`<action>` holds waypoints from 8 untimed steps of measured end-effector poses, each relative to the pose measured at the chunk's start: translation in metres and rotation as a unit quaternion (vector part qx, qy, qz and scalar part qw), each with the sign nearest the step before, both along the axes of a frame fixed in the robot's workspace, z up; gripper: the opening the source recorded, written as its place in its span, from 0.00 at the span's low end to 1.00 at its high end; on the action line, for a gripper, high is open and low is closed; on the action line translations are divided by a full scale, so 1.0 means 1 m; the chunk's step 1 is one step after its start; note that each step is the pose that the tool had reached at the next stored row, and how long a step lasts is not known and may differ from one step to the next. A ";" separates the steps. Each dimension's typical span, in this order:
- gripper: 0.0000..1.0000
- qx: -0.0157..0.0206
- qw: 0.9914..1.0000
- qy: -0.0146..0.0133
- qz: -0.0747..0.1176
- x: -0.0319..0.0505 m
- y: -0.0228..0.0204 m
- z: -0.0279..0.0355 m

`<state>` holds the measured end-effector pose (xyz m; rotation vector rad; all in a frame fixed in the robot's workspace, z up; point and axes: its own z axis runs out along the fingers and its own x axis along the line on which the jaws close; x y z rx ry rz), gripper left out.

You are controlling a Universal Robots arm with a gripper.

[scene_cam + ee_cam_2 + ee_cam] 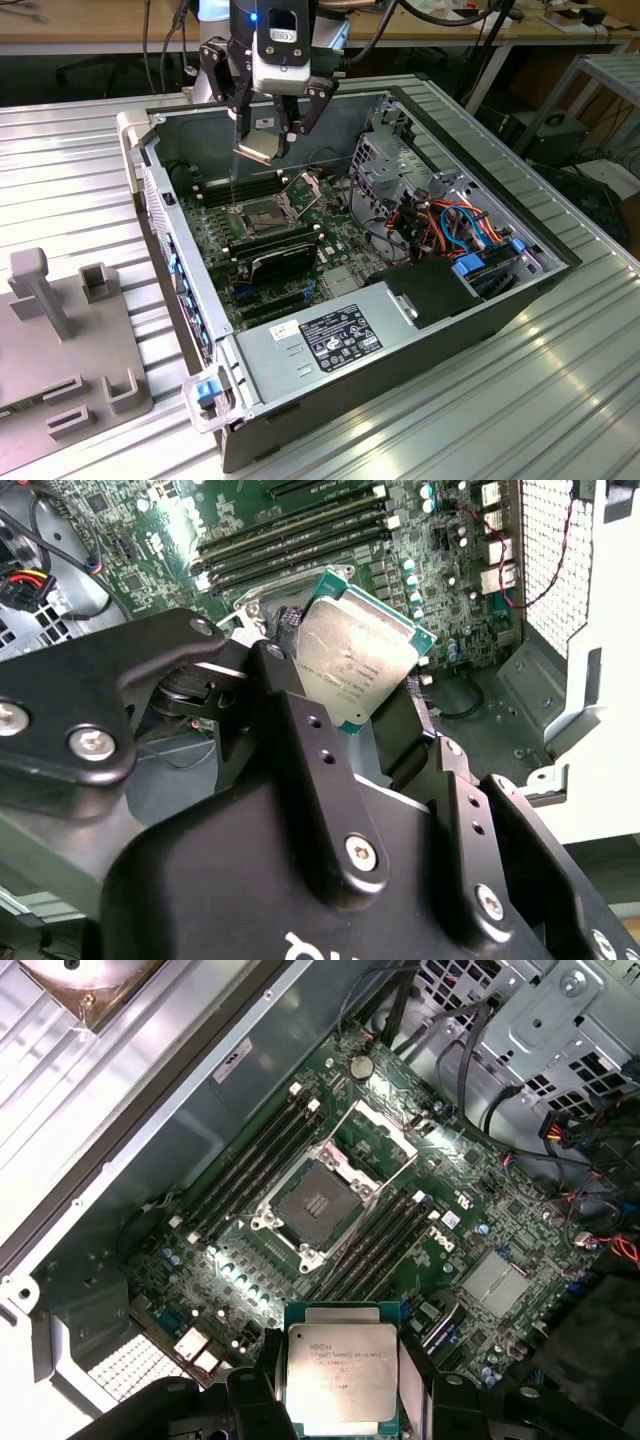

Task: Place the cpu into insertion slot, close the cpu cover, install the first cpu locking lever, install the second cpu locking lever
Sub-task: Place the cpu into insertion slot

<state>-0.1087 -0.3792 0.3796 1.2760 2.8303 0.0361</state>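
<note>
From where I stand, the gripper hangs over the open computer case, fingers clamped on the cpu, a flat square chip with a silvery top plate and green rim. Beneath it the insertion slot lies dark and bare. Toward the exterior view's right, the cpu cover stands tipped up.

Print on cpu & PSU label illegible.

Exterior view: elevated, oblique, set back, framing the open computer case. Both wrist views look closely down past the end effector onto the circuit board, sharing the cpu.
</note>
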 end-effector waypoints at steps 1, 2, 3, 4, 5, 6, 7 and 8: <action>0.55 0.000 1.000 0.000 -0.001 0.0015 0.0028 -0.0009; 0.55 0.000 1.000 0.000 -0.007 0.0041 0.0047 -0.0020; 0.55 0.000 1.000 0.000 -0.019 0.0047 0.0047 -0.0032; 0.55 0.000 1.000 0.000 -0.029 0.0049 0.0048 -0.0040; 0.55 0.000 0.999 0.000 -0.035 0.0051 0.0048 -0.0045; 0.55 0.000 0.999 0.000 -0.044 0.0052 0.0048 -0.0051; 0.55 0.000 0.999 0.000 -0.050 0.0053 0.0048 -0.0056; 0.55 0.000 0.998 0.000 -0.055 0.0054 0.0048 -0.0061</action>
